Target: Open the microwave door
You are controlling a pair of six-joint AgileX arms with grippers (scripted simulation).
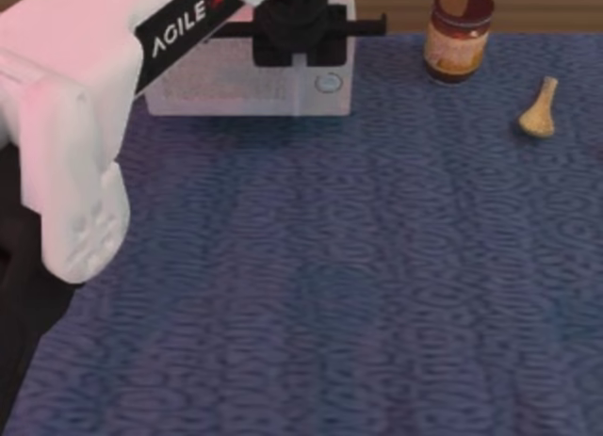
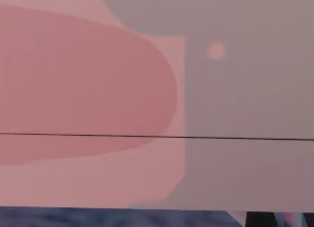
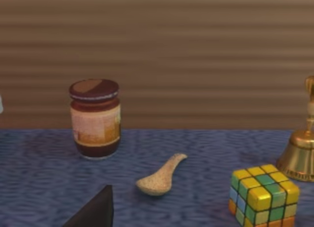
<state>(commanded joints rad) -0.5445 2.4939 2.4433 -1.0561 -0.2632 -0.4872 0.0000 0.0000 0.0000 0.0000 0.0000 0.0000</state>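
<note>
Microwave (image 1: 283, 92) stands at the far edge of the table (image 1: 330, 295), left of the middle in the top view, its white top mostly hidden under my left arm (image 1: 75, 106), which reaches in from the left side. The left gripper (image 1: 300, 26) hangs over the microwave's top, near the right end above the knob panel, where one round knob (image 1: 328, 82) shows; whether its claw is spread or closed I cannot tell, nor whether it has hold of anything. The microwave door shows left of the knob panel, and it stands closed. The left wrist view is filled by a flat pale surface crossed by a thin dark line, too close to read. A brown jar (image 1: 458, 33) stands just right of the microwave, at the far edge. A pale spoon (image 1: 539, 109) lies farther right. Blue cloth in front of the microwave lies open toward the near edge. In the right wrist view, a coloured cube (image 3: 262, 195) and a brass bell (image 3: 301, 148) sit right of the spoon; the right gripper does not show plainly.
</note>
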